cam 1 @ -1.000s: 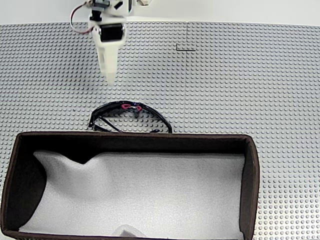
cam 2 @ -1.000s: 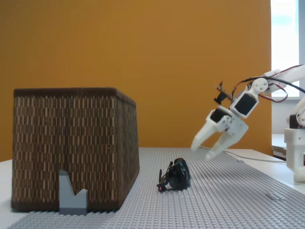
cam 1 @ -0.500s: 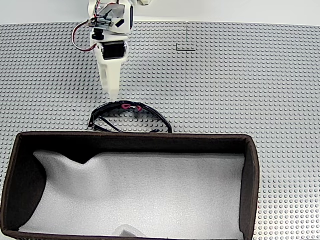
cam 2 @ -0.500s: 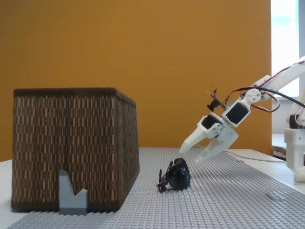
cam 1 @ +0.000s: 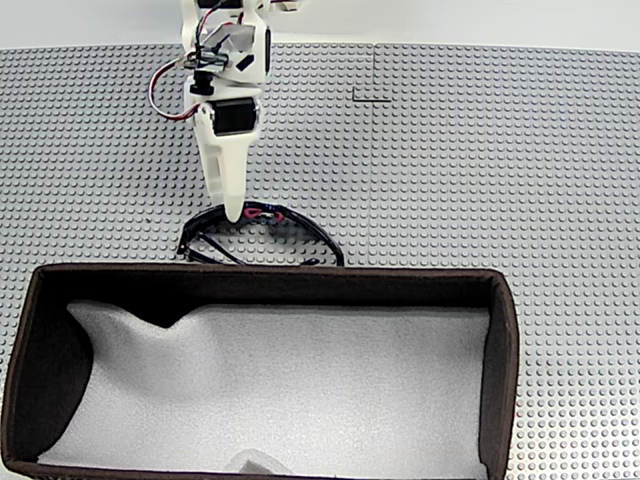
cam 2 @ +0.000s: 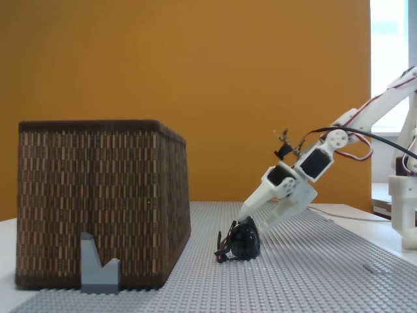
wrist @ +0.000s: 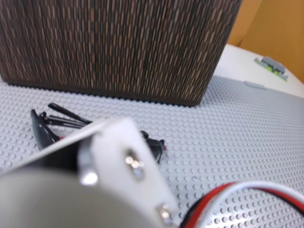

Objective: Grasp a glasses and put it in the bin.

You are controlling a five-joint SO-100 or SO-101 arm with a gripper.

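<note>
Glasses (cam 1: 262, 232) beside bin (cam 1: 500, 330), gripper (cam 2: 255, 218) parted above

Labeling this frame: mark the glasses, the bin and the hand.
glasses (cam 1: 300, 226): fixed view from above, on the black front frame.
bin (cam 1: 500, 340): fixed view from above, on the dark right wall's rim.
hand (cam 2: 254, 218): fixed view from the side, midway between the white fingertips above the glasses.
</note>
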